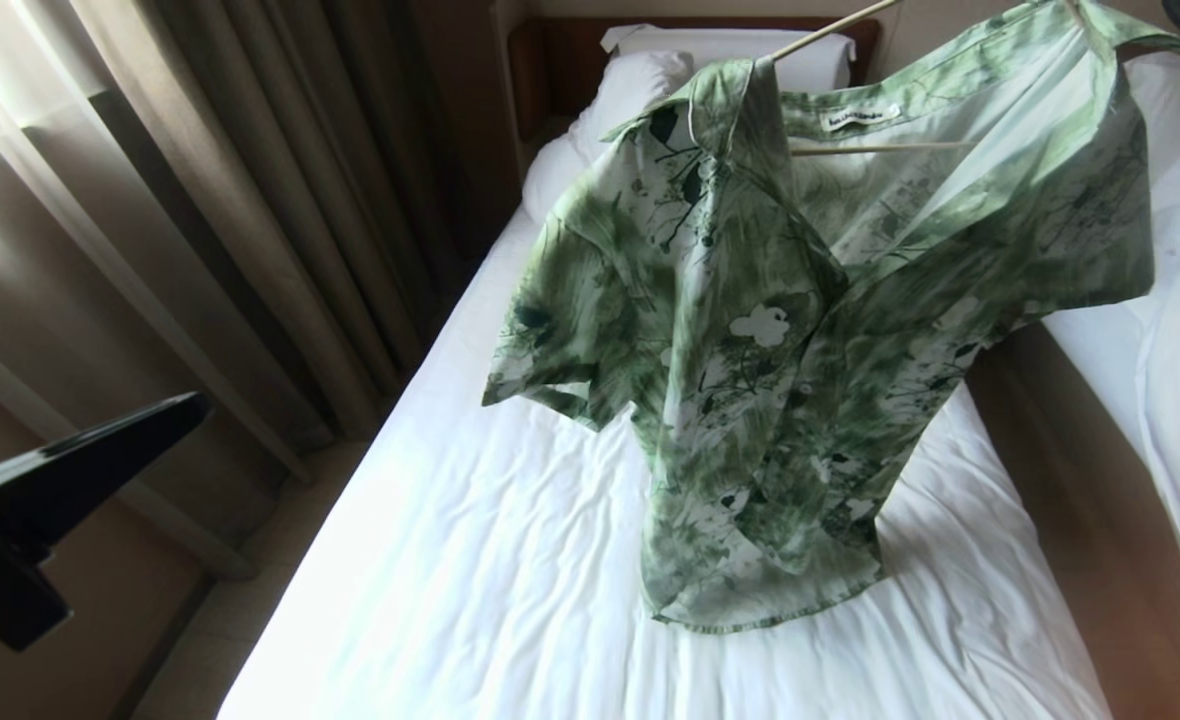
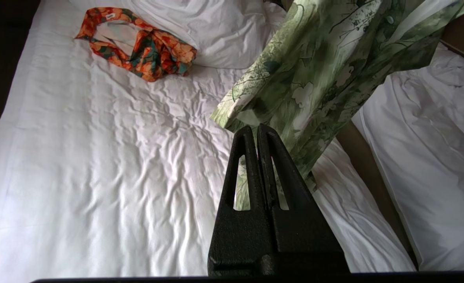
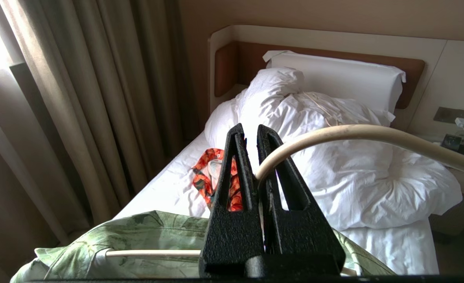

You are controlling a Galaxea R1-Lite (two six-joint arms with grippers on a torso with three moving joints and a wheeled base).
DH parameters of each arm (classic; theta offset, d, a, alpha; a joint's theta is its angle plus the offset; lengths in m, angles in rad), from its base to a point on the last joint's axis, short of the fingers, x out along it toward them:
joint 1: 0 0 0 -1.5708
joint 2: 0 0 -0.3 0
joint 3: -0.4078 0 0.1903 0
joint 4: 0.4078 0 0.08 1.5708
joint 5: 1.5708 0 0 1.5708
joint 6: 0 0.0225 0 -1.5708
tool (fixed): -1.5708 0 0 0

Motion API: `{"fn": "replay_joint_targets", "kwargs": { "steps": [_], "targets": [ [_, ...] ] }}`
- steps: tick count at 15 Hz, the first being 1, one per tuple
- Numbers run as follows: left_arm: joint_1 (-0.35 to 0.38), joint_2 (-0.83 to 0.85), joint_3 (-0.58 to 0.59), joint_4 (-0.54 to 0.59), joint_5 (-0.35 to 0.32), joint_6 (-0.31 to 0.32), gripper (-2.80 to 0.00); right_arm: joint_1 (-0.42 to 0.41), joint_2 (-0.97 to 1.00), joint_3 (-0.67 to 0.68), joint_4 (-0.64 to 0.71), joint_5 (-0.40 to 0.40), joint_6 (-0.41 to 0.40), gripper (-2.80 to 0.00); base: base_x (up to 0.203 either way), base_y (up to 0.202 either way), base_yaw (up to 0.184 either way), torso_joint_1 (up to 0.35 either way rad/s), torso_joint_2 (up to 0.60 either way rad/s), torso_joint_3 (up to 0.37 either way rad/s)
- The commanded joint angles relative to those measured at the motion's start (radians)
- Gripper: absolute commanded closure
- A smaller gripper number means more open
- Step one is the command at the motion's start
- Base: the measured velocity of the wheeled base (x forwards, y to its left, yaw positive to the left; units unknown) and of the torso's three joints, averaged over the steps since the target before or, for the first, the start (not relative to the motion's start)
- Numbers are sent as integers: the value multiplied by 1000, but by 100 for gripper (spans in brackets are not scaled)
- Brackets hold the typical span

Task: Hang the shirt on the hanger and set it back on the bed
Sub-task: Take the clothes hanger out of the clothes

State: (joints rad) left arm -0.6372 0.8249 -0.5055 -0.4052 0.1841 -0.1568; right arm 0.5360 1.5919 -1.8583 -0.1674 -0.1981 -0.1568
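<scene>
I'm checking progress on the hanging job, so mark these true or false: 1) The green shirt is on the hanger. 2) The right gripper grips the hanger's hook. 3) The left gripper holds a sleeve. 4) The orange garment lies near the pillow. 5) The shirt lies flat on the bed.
1) True: the shirt drapes over the hanger.
2) True: the right gripper is shut on it.
3) False: the left gripper is shut on nothing.
4) True: orange garment, pillow.
5) False: it hangs, only its hem reaching the bed.

head: above, facing down | wrists: close; share bed (image 1: 510, 560)
</scene>
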Motion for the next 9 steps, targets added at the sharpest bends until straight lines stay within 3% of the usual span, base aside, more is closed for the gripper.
{"fn": "replay_joint_targets", "kwargs": {
  "steps": [1,4,6,9],
  "targets": [
    [-4,11,-7,-1,-3,-2,0,1,3,5,-1,-1,0,0,0,0,0,0,0,0],
    [-37,96,-17,-11,-9,-33,0,19,16,5,5,-1,-3,0,0,0,0,0,0,0],
    [-62,183,-82,-28,-9,-72,0,25,23,5,8,-3,-3,0,0,0,0,0,0,0],
    [-153,311,-149,-71,-3,-128,0,26,51,4,9,-37,-6,0,0,0,0,0,0,0]
  ]
}}
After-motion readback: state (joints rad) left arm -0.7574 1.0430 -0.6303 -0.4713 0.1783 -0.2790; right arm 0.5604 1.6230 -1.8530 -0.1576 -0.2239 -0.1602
